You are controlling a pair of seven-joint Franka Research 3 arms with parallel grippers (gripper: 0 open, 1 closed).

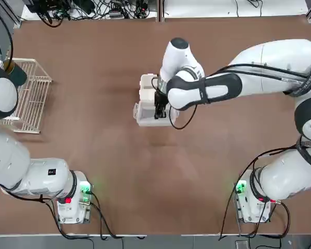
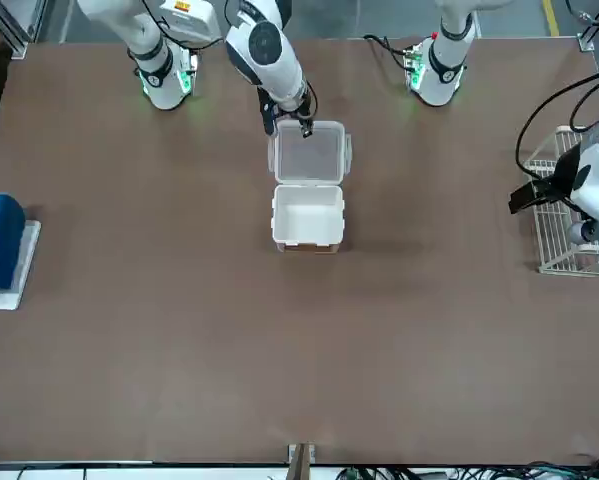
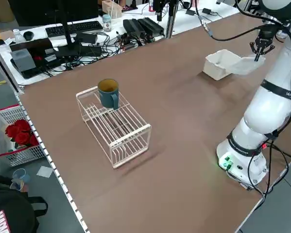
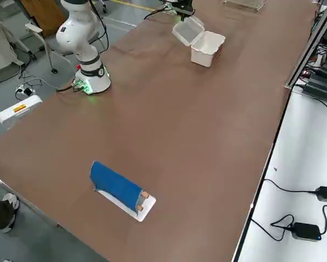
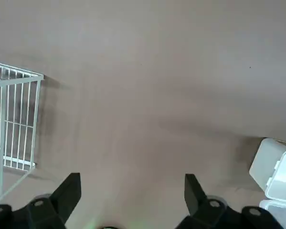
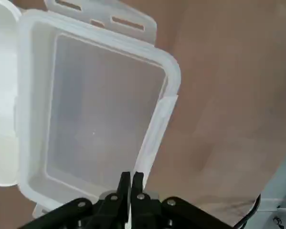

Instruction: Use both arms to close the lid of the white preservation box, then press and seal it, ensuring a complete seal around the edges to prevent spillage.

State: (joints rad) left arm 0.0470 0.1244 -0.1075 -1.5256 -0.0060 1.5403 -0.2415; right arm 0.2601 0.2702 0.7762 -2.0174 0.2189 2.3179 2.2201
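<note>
The white preservation box [image 2: 307,218] stands open at mid-table, also seen from above [image 1: 147,85]. Its translucent lid [image 2: 310,154] is swung out on the robot's side of the box, hinged to it. My right gripper [image 6: 131,183] is shut on the lid's outer rim [image 6: 97,192], on the side away from the hinge, as the front view [image 2: 304,126] also shows. The lid [image 3: 243,65] is tilted up above the box's rim. My left gripper [image 5: 131,181] is open and holds nothing, far to the left above bare table; the box [image 5: 276,169] shows at that view's edge.
A white wire basket [image 1: 29,96] sits at the table's left side with a teal mug [image 3: 108,92] in it. A blue object on a white base [image 2: 4,245] lies far to the robot's right. The left arm [image 1: 2,93] hovers by the basket.
</note>
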